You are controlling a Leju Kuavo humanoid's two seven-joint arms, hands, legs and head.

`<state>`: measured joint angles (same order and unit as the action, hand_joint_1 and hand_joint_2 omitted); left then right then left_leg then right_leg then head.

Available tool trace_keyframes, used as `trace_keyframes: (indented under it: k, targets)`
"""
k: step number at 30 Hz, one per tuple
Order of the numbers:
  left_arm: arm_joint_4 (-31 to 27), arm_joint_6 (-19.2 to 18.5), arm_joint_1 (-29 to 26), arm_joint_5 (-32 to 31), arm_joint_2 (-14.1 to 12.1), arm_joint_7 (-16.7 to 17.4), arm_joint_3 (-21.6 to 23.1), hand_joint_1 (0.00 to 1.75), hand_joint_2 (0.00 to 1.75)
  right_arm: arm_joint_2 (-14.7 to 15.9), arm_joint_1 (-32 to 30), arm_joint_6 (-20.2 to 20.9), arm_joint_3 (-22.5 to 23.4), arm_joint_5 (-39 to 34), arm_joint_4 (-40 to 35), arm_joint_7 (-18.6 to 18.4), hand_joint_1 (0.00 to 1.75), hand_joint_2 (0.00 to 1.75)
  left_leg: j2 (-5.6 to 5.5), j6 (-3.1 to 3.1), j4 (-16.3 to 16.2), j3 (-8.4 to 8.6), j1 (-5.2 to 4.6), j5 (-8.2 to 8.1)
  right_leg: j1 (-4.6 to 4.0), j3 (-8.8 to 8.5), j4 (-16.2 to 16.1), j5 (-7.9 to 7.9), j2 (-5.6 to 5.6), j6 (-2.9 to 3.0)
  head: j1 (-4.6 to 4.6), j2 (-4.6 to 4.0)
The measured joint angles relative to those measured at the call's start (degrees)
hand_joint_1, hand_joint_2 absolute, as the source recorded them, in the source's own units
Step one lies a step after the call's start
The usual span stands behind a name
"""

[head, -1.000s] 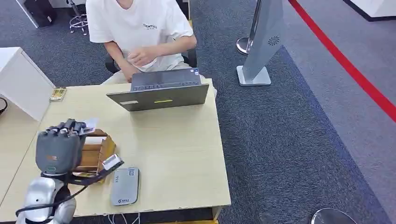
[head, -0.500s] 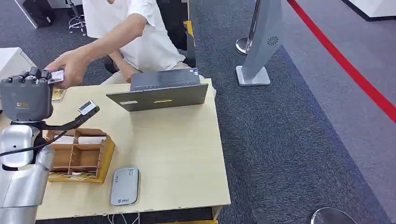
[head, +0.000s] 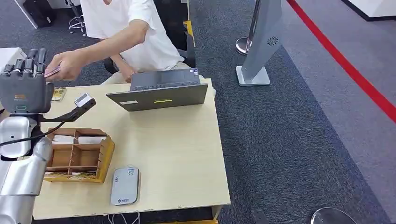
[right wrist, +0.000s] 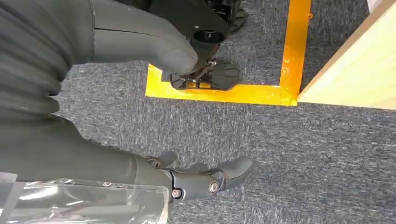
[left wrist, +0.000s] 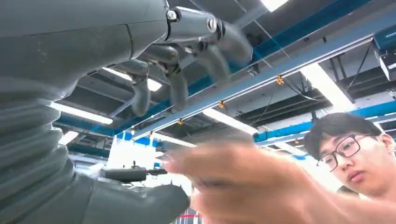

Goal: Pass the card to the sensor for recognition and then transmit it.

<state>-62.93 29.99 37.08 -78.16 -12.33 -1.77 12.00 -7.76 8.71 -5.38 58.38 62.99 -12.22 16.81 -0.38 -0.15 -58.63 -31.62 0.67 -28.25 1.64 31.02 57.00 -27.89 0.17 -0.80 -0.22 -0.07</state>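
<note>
Your left hand is raised with its fingers still bent and just opening, holding nothing; the wrist view shows the same, fingers apart with open air between them. Just beside those fingertips, the person's hand has the card pinched, so the card is already across (the handover looks done from your side). Your right hand hangs low over the carpet, fingers loosely uncurled and empty.

Further out, below the left hand, sits the tray on the table, with the sensor near the front edge and the laptop beyond.

The risk now is the way down. The person's arm reaches close past your fingers, so a quick retreat could knock their hand or the card. Lowering the arm straight could also clip the tray wall or drag it toward the sensor. Wait for their hand to clear, then bring the arm away slowly.
</note>
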Motion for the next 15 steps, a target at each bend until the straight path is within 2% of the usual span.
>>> trace_keyframes:
  k: [9,12,15]
  targets:
    - [-0.48,-1.20,-1.86,2.25,-0.48,-0.59,0.00,0.00,1.75,0.00,-0.18,-0.07,0.00,-1.03,0.00,0.28,0.00,1.75,0.01,0.00,0.00,-0.01,0.00,0.00,0.00,0.00,0.00,0.00,0.03,0.00,0.00,0.00]
    - [-3.77,-1.66,-5.67,4.44,-0.52,-1.25,-0.02,0.00,1.75,0.00,-0.61,-0.42,0.02,-1.97,0.00,0.70,0.00,1.75,0.03,0.00,0.01,-0.03,-0.01,-0.01,0.01,0.00,-0.01,-0.01,0.04,0.00,0.02,0.00]
    - [-9.45,-1.62,-12.15,5.68,-0.57,-2.18,-0.09,0.00,1.75,0.00,-1.28,-0.81,0.18,-3.17,0.00,1.42,0.00,1.75,0.09,0.02,0.02,-0.03,-0.03,-0.06,0.02,0.02,-0.02,-0.02,0.12,0.00,0.00,0.00]
